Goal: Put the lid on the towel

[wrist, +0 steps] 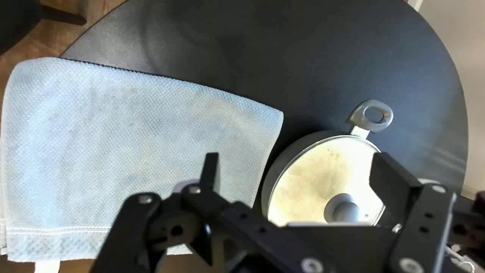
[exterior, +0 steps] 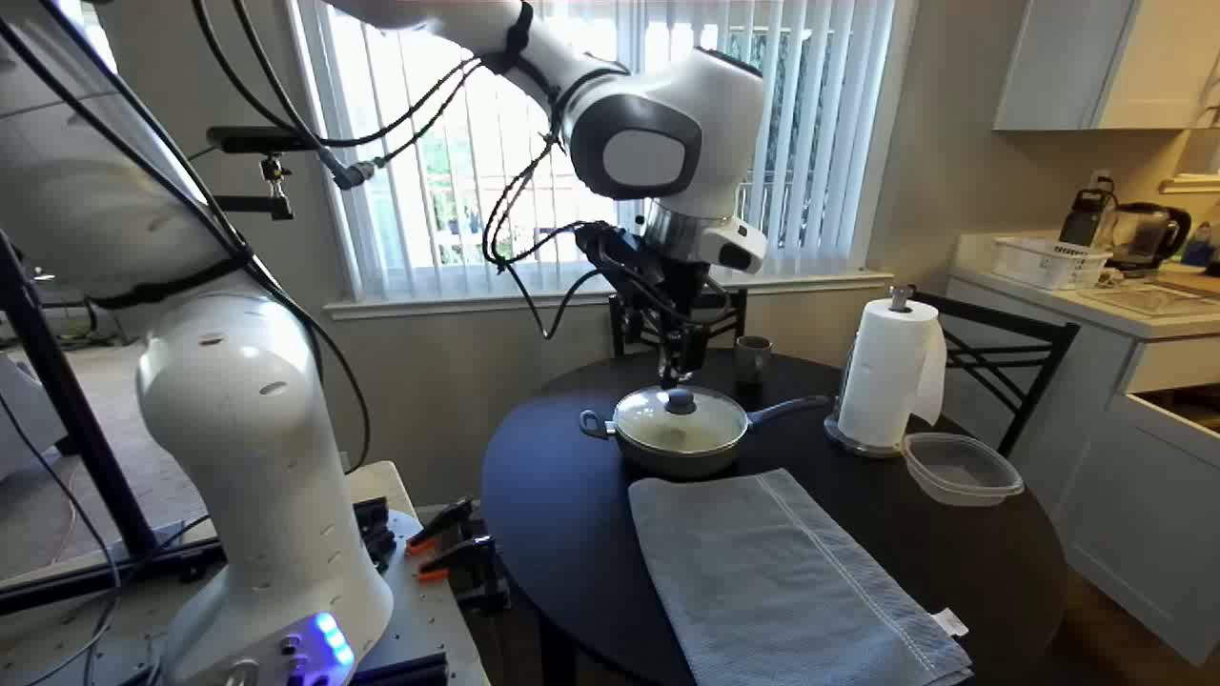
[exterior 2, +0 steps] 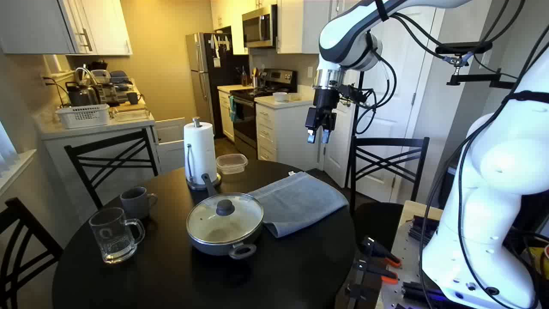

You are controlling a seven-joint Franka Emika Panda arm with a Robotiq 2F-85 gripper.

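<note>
Gripper [exterior 2: 318,137]: with fingers [wrist: 390,182] spread wide, holding nothing; hanging well above the tabletop [exterior 2: 296,270].
Lid [exterior 2: 223,225]: seated on the pot [exterior: 681,465], between the towel [exterior 2: 302,204] and the tabletop edge by the window [exterior: 820,171]; not yet lifted.
Knob [exterior 2: 225,207]: off the midline between the fingers in the wrist view; likely best to shift toward the window-side edge, sink straight down, pinch evenly, raise level; probably prone to swing if caught off-centre.
Towel: just beside the pot, stretching to the edge opposite the window and seemingly over it; set down near the pot end, knob up.
Edge by the robot base [exterior: 276,457]: dark surface on show from there to the towel; by judgement, the roomiest way out.
Window-side edge: lined with a grey mug [exterior 2: 135,204] and a glass mug [exterior 2: 112,238]; no wide swing there.
Kitchen-side edge: shared by a paper roll [exterior 2: 200,150] and a plastic tub [exterior 2: 232,164]; keep short of both.
</note>
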